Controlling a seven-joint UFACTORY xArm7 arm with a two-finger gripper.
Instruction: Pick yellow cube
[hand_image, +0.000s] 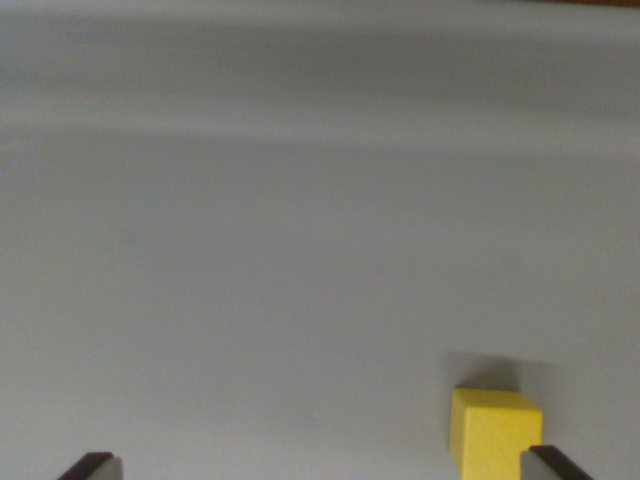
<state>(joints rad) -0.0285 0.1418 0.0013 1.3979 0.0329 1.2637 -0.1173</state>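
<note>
Showing two fingertips (545, 462) at bottom, gripper (320, 465) spread wide, holding nothing. Sitting on table (300, 250), yellow cube (492, 430) far below the right finger, off-centre; out of reach if closing at this height.

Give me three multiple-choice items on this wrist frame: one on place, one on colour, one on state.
1. Where does the cube lie?
A. the wrist view's lower right
B. upper left
C. dead centre

2. What colour is the cube?
A. red
B. yellow
C. blue

3. How does the gripper stand?
A. shut on the cube
B. out of view
C. open, fingertips wide apart

Answers: 1 A, it appears by the right fingertip in the picture. 2 B, its faces are plainly yellow. 3 C, the left fingertip is far from the right one, with bare table between.
</note>
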